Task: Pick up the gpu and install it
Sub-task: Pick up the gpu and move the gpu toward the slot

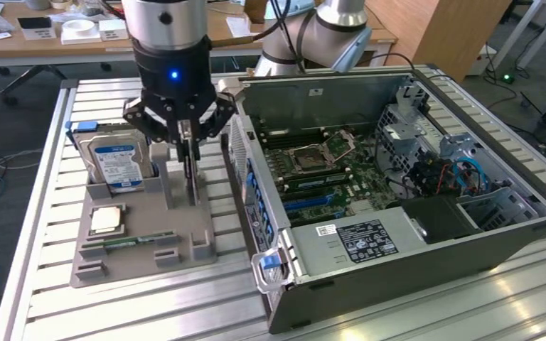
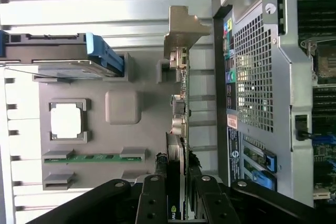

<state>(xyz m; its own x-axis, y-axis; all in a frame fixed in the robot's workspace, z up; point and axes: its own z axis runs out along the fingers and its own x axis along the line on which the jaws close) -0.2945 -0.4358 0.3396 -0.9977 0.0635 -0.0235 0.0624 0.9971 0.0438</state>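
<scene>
Your single arm (image 1: 164, 28) comes straight down over the grey parts tray (image 1: 140, 266), wrist vertical, with the gripper (image 1: 188, 150) pointing down at the tray's upright holder on the side nearest the computer case (image 1: 463, 241). From the wrist you can see its two fingers (image 2: 152, 198) standing one on each side of the gpu (image 2: 181, 124), pressed against its faces, so the tool is clamped on the card. The gpu hangs on edge in the gripper, lifted out of that holder, a slim dark strip with its metal bracket at the far end from the gripper, and it hangs just beside the case's perforated rear panel without touching it.

Count what you have on or above the tray: one gpu, one silver hard drive (image 1: 119, 165) with a blue-and-white label, upright at the exterior view's left end; one square processor (image 1: 108, 219) lying flat in its recess; one green memory stick (image 1: 131, 242) lying flat in a slot below that. There is one case, lying on its side with the panel off and the motherboard (image 1: 320, 170) facing up, on the exterior view's right of the tray. Tray and case both rest on the slatted aluminium table (image 1: 111, 312)
</scene>
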